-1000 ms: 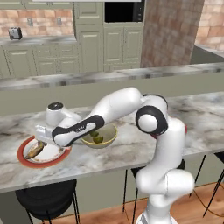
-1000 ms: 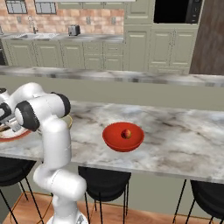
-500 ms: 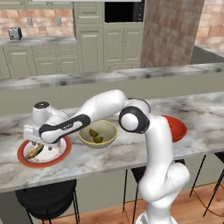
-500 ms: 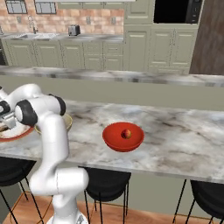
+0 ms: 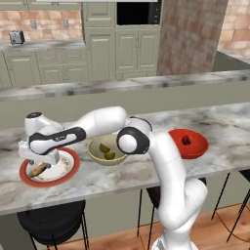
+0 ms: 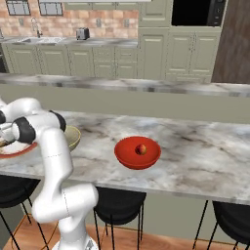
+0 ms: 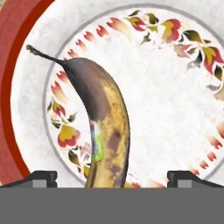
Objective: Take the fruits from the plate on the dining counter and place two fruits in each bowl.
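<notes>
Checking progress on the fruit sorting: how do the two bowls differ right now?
The yellow-tan bowl sits next to the plate; the red bowl stands farther along the dining counter. The yellow-tan bowl holds two green limes; the red bowl holds one orange-red fruit. Both are round and upright.

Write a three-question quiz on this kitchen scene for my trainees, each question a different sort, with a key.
1. True or false: the banana still lies on the plate.
2. Which bowl holds the two limes? A red bowl, B yellow-tan bowl.
3. Fill in: the gripper stands ____ around the banana.

Key: 1 true. 2 B, the yellow-tan bowl; the red bowl holds the orange-red fruit. 3 open.
</notes>
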